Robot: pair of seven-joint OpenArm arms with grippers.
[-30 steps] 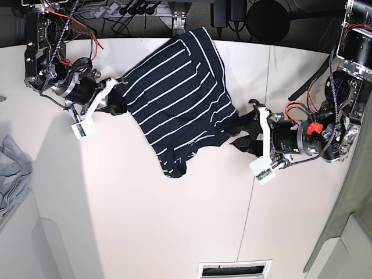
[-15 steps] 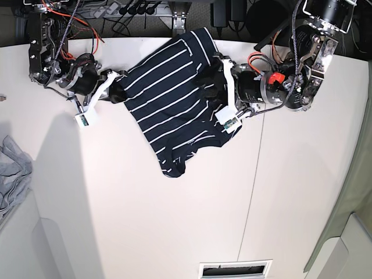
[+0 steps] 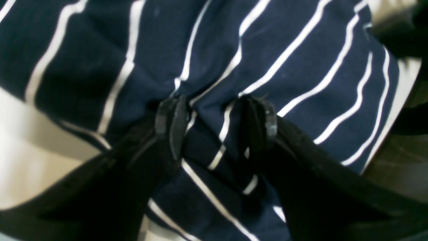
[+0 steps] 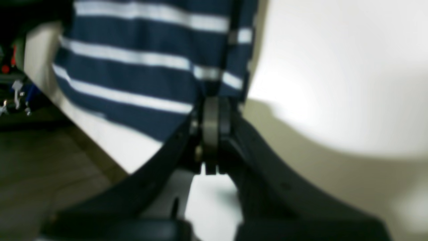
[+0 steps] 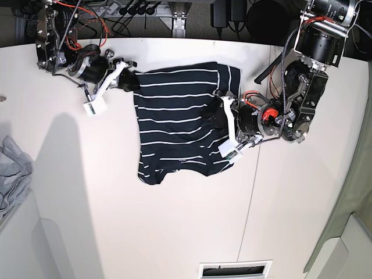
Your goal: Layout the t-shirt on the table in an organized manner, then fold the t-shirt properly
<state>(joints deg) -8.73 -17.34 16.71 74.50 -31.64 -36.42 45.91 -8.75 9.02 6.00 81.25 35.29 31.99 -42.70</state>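
The dark navy t-shirt with thin white stripes lies partly spread near the table's far edge, stripes running across. My right gripper is shut on its upper-left edge; the right wrist view shows the closed jaws pinching the striped hem above the cream table. My left gripper rests on the shirt's right side. In the left wrist view it stands open, its fingers pressed into the t-shirt, with a pucker of cloth between them.
A plain grey garment lies at the table's left edge. Cables and a power strip run beyond the far edge. A dark seam crosses the tabletop on the right, and a vent slot sits at the near edge.
The left arm swung in from the right onto the shirt's right side. The right gripper moved up and right with its edge. The shirt turned and now lies squarer.
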